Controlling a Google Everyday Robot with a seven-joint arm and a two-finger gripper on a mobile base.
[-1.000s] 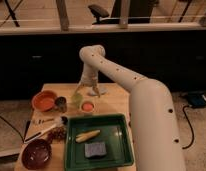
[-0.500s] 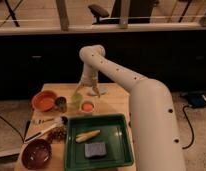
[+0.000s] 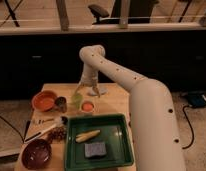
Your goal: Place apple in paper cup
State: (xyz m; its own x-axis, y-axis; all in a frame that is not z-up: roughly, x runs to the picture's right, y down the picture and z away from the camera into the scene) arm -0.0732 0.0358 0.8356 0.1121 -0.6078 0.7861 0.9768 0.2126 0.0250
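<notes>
Centrally on the wooden table (image 3: 113, 102), the paper cup (image 3: 87, 106) stands upright just behind the far rim of the green tray (image 3: 123, 145), its white wall short and its inside showing orange-red. Just to its left and slightly farther back sits a small green object that appears to be the apple (image 3: 76, 99), close beside the cup but not inside it. Above and a little behind both, the gripper (image 3: 89, 88) hangs over the far part of the table at the end of the white arm (image 3: 121, 75), which rises to a bend and slopes down to the broad body at the right; its two fingers look spread apart and hold nothing, with one tip reaching toward the apple and the other set to the right of the cup. Left of the apple stands a dark metallic cup (image 3: 60, 103), and next to that an orange bowl (image 3: 44, 100) near the table's left edge. Inside the tray lie a yellowish banana-like piece (image 3: 88, 135) and, nearer the camera, a dark blue-grey sponge (image 3: 96, 149). Left of the tray rest a white-tipped utensil (image 3: 48, 127), a cluster of small brownish items (image 3: 57, 134) and, at the near corner, a dark maroon bowl (image 3: 36, 153).
</notes>
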